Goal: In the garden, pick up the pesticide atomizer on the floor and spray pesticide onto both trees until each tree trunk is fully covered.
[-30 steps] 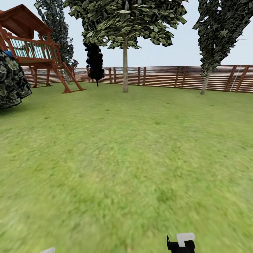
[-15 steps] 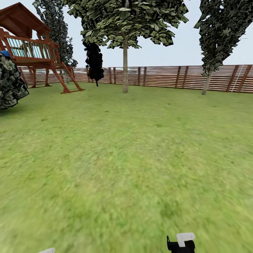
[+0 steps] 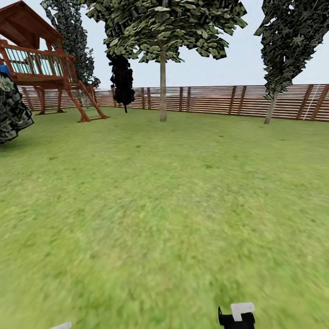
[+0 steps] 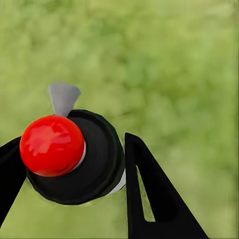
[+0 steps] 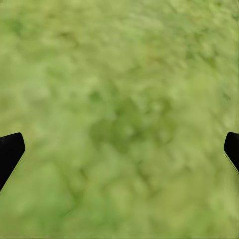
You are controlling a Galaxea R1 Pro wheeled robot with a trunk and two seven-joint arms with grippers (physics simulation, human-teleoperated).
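Head view: a wide lawn (image 3: 151,205) is seen, closed at the far side by a brown fence (image 3: 214,99) of horizontal slats. A tall tree (image 3: 162,27) with a green crown stands near the middle of the far edge, its pale trunk (image 3: 162,87) upright just in front of the fence. A second tall tree (image 3: 292,36) is seen at the far right, its thin trunk (image 3: 271,108) leaning slightly. A black cone-shaped tree (image 3: 122,77) is placed between the middle tree and a red-brown wooden play tower (image 3: 41,64) at the far left. A dark leafy mass (image 3: 13,112) is cut by the left edge, in front of the tower.

At the bottom edge, a black and white part of the right arm (image 3: 237,315) and a small white tip low on the left (image 3: 61,326) are noted.

Left wrist view: the left gripper (image 4: 69,164) is seen clamped on the pesticide atomizer (image 4: 82,159): a black rounded body with a glossy red knob (image 4: 52,145) and a grey nozzle piece (image 4: 63,97) beyond it. One black finger (image 4: 149,199) is pressed against one side of the body, the other finger touches the opposite side. Blurred grass lies behind.

Right wrist view: the right gripper (image 5: 119,149) is seen with its jaws wide apart, one black fingertip (image 5: 10,152) at each edge, nothing between them, grass beyond
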